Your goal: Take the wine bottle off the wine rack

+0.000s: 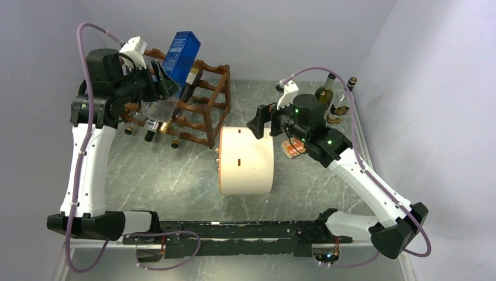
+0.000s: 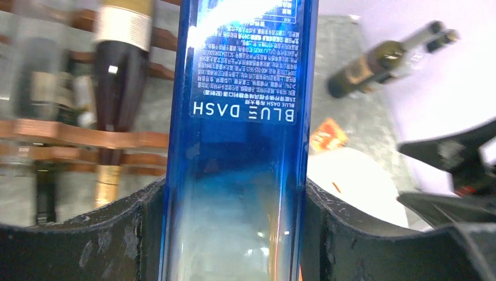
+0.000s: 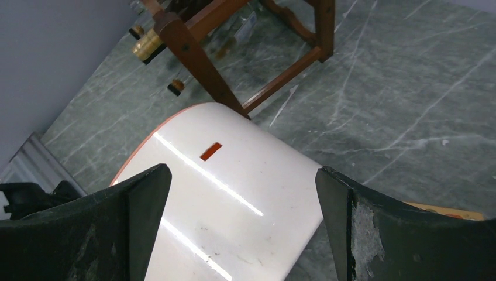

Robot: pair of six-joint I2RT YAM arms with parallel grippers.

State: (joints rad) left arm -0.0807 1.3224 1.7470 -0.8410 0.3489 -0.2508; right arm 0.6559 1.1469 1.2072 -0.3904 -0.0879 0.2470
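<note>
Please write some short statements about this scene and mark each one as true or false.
1. The left end effector is shut on the blue bottle. True.
2. The right end effector grips the cream cylinder. False: it is open near the cylinder and holds nothing.
3. The wine rack holds no bottles. False: other bottles lie in it.
4. Two upright bottles stand near the far right corner of the table. True.

jaws spread | cream cylinder [image 3: 234, 193] below | wine rack [image 3: 193, 57] beyond
</note>
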